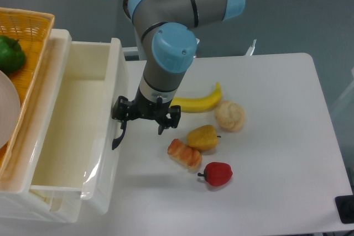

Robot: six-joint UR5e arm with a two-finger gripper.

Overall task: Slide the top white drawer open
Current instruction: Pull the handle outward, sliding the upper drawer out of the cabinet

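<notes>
The top white drawer [72, 109] stands pulled far out toward the right, and its deep cream tray is bare inside. Its front wall [113, 87] faces the table. The black arched handle [117, 137] hangs on that front. My gripper [141, 129] points down just right of the drawer front, level with the handle. Its fingers are spread apart. The left finger is up against the handle and the right fingertip [161, 130] hangs over the table. It holds nothing that I can see.
An orange woven basket [30, 23] with a green pepper [11, 53] and a white plate [5, 111] sits on the cabinet at left. A banana [199, 102], bread roll [229, 115], yellow fruit [203, 137], orange pastry [185, 154] and red pepper [217, 174] lie right of the gripper.
</notes>
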